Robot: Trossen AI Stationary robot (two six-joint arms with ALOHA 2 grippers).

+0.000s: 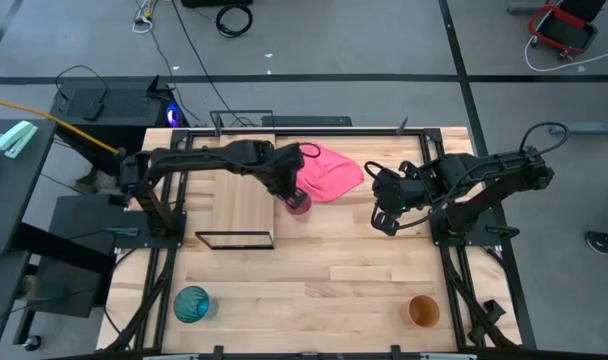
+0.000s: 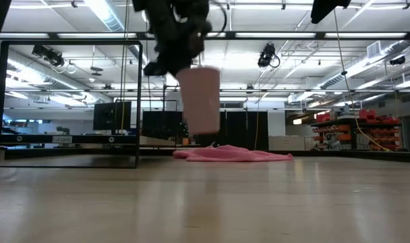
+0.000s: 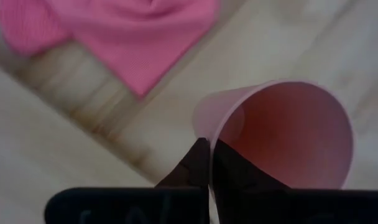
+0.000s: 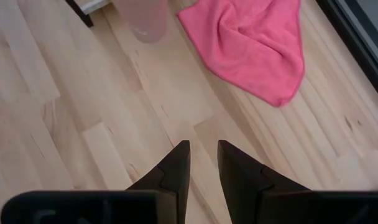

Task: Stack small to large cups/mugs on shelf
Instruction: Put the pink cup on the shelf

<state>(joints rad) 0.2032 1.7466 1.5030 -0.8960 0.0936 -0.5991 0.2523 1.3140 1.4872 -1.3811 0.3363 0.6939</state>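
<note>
Here the left gripper (image 3: 209, 163) is clamped on the rim of the small pale pink handleless cup (image 3: 282, 134), held upright above the slatted wooden tabletop (image 1: 324, 270), beside the long light-wood shelf (image 1: 242, 205); its inside is seen empty. The right gripper (image 4: 202, 163), fingers apart, hangs nearby.

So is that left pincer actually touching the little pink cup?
Touching. In the left wrist view the left pincer is shut on the pink cup, its dark fingers pinching the rim.

text: none legible | labels: none legible | signs: none legible
</note>
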